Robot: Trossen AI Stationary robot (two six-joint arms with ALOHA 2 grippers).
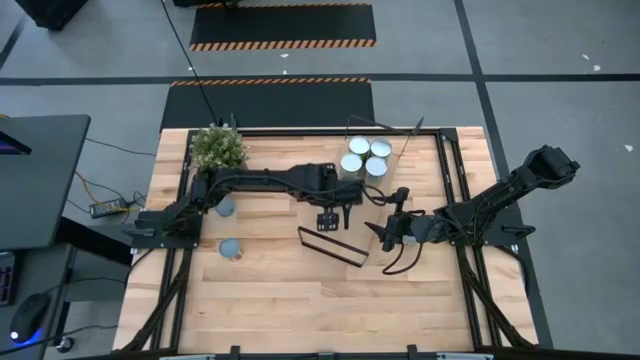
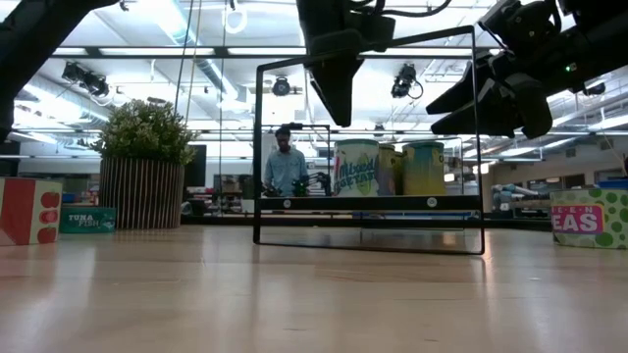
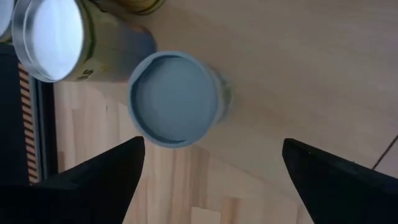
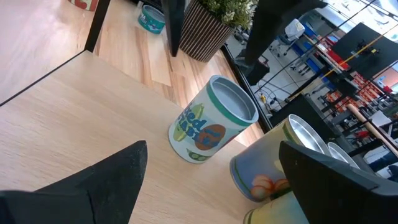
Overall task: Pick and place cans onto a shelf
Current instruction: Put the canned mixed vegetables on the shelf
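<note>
My left fingers spread wide, empty, hovering over a blue-topped can on the shelf, at twelve o'clock beneath them. Right fingers open too, waiting nearby. Best: centre over the rim, descend straight, avoid neighbouring cans.

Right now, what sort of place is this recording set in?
Probably a robotics lab or workshop: hazard-striped floor mats beyond the wooden table, ceiling strip lights, and equipment racks behind.

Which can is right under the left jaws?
The grey-blue-topped can, at the left corner of the cluster. The left gripper hangs open over it; the silver-topped cans sit beyond.
</note>
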